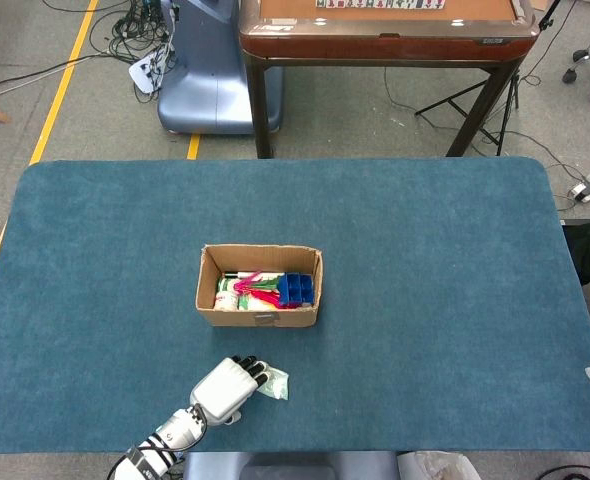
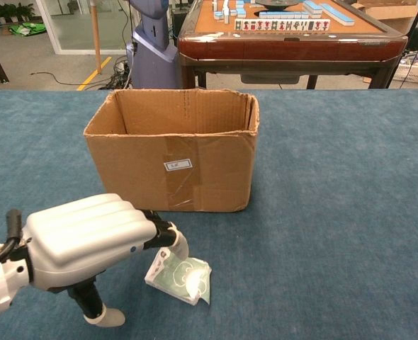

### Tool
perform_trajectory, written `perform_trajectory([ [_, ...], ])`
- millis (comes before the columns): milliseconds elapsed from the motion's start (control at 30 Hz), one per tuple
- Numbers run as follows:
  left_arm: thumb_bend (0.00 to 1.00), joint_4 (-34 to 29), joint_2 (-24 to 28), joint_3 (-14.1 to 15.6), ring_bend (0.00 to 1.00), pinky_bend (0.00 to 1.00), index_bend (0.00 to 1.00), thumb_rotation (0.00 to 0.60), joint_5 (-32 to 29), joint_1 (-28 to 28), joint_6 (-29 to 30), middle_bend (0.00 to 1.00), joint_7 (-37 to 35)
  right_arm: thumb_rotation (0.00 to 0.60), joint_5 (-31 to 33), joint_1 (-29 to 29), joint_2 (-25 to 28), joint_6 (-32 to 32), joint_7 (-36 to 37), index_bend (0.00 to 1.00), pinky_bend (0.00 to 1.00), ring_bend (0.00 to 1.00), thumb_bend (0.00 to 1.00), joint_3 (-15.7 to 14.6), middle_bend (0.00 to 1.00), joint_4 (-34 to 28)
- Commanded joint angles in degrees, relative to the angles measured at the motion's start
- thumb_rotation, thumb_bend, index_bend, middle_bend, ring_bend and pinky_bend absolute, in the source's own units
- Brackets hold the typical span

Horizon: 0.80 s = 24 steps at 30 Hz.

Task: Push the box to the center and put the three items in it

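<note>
Left hand (image 2: 88,244) is reaching over the tissue pack (image 2: 184,278) lying just near of the box (image 2: 173,152), fingertips just above its left edge, nothing grasped yet; next it needs a proper pinch

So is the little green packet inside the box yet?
No, out. The green packet lies on the table in front of the box, with the left hand fingers just above it.
</note>
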Motion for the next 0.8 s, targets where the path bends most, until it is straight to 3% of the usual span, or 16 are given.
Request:
perform_trajectory([
  [33,0.1,0.4,-0.9,-0.2,0.23,0.42,0.25,0.6,-0.8,-0.7,0.0,0.25,0.7,0.6,0.0,-0.2,0.0,0.3,0.2,0.15,0.11,0.03,0.04,0.1,0.18,0.1],
  [500,0.1,2.6,-4.8,-0.4,0.21,0.42,0.18,0.6,-5.8,-3.5,1.3,0.22,4.5,0.6,0.2,-1.0,-0.1,1.7,2.0,0.15,0.11,0.03,0.04,0.6,0.18,1.2],
  [800,0.1,5.5,-7.4,-0.8,0.21,0.41,0.25,0.6,-7.1,-4.9,1.9,0.22,3.6,0.6,0.2,-1.2,-0.2,2.0,2.1,0.15,0.11,0.03,0.04,0.8,0.18,1.4],
])
